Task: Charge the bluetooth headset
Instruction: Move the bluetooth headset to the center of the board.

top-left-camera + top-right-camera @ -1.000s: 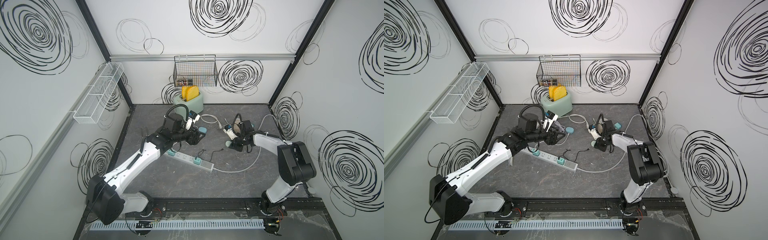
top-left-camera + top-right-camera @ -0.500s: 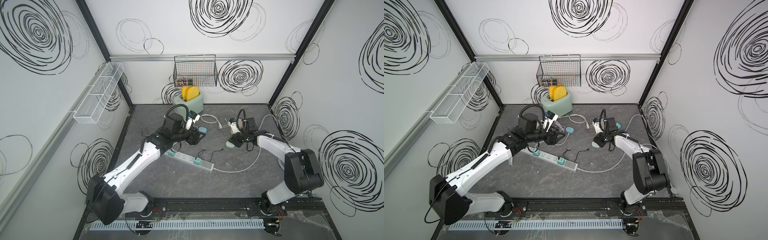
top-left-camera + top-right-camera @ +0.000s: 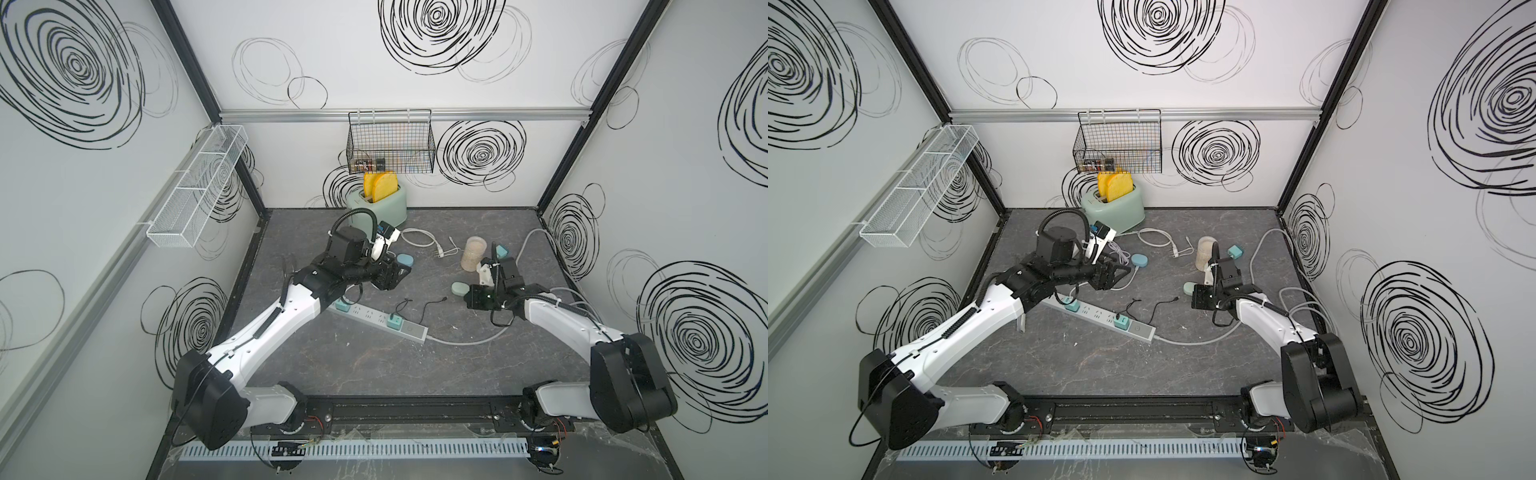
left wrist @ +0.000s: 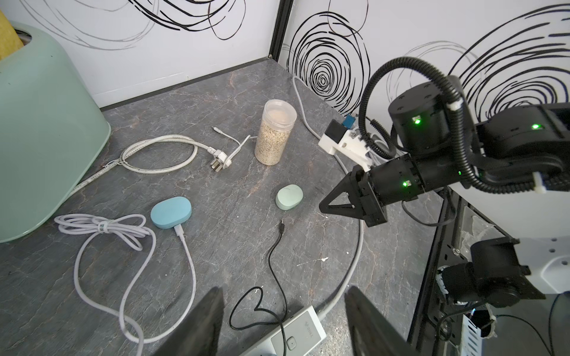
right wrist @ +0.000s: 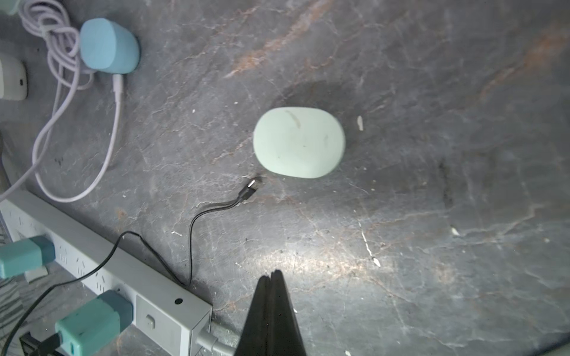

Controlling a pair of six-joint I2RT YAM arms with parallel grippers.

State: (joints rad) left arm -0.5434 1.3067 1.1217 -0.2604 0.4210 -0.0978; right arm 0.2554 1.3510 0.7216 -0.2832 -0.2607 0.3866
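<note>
**Case (image 5: 298,142) lying unplugged**

Lying flat on table (image 5: 431,92), with black plug (image 5: 251,186) just beside, not inserted. Hovering right gripper (image 5: 273,277) near it, jaws pressed together, empty. Hanging left gripper (image 4: 283,296) parted, gripping nothing, over table near strip (image 4: 296,336).

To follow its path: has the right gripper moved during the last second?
Yes. The right gripper has pulled back from the jar toward the front rail.
</note>
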